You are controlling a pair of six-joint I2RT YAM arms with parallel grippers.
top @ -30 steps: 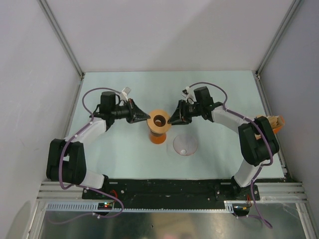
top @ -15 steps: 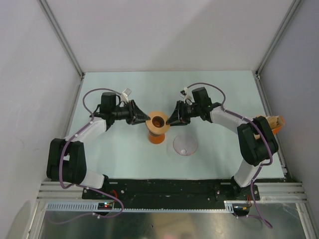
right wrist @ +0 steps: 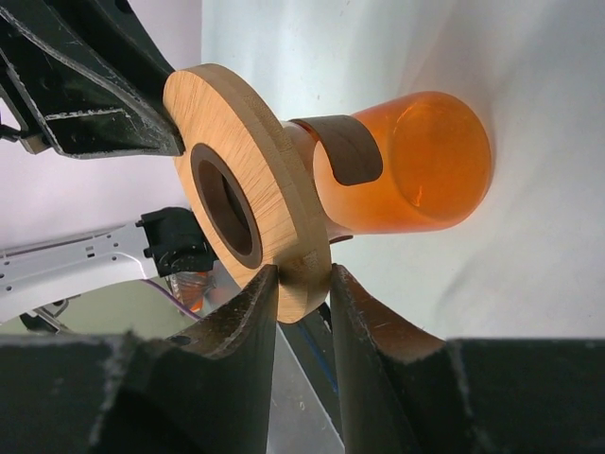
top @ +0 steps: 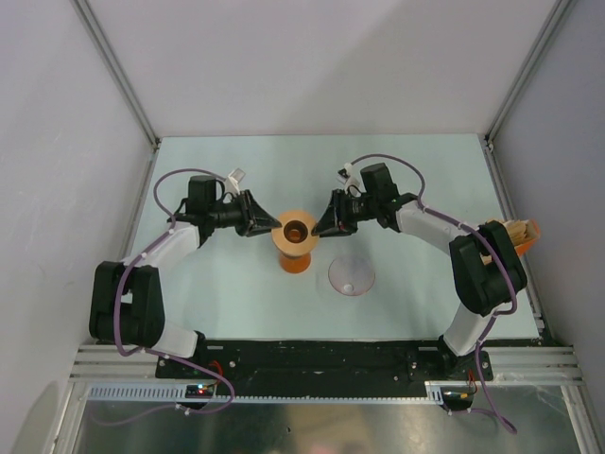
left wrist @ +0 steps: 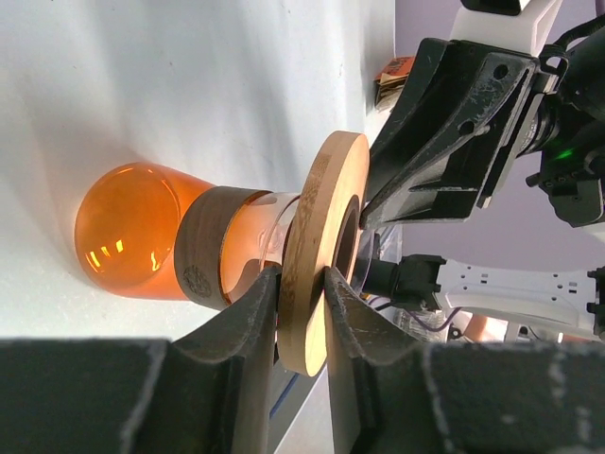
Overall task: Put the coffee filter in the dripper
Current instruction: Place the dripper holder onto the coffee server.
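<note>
The dripper [top: 296, 262] stands mid-table: an orange glass base [left wrist: 128, 232], a dark brown collar [left wrist: 203, 246] and a clear flared top. A pale wooden ring [top: 296, 230] sits on top of it. My left gripper [top: 276, 225] comes in from the left. Its jaws press both faces of the ring's rim [left wrist: 317, 255] in the left wrist view. Opposite it, my right gripper [top: 319, 227] clamps the rim [right wrist: 246, 180] from the right side. The coffee filters are in a stack at the right edge.
A clear round cone-like piece [top: 351, 277] with a white spot lies on the table, just right of the dripper and nearer the bases. A tan-and-white paper stack [top: 518, 230] sits at the right edge behind the right arm. Enclosure walls ring the table.
My left gripper opened and closed onto the wooden ring's left rim. The right gripper kept its hold, and the ring with the dripper shifted slightly left.
</note>
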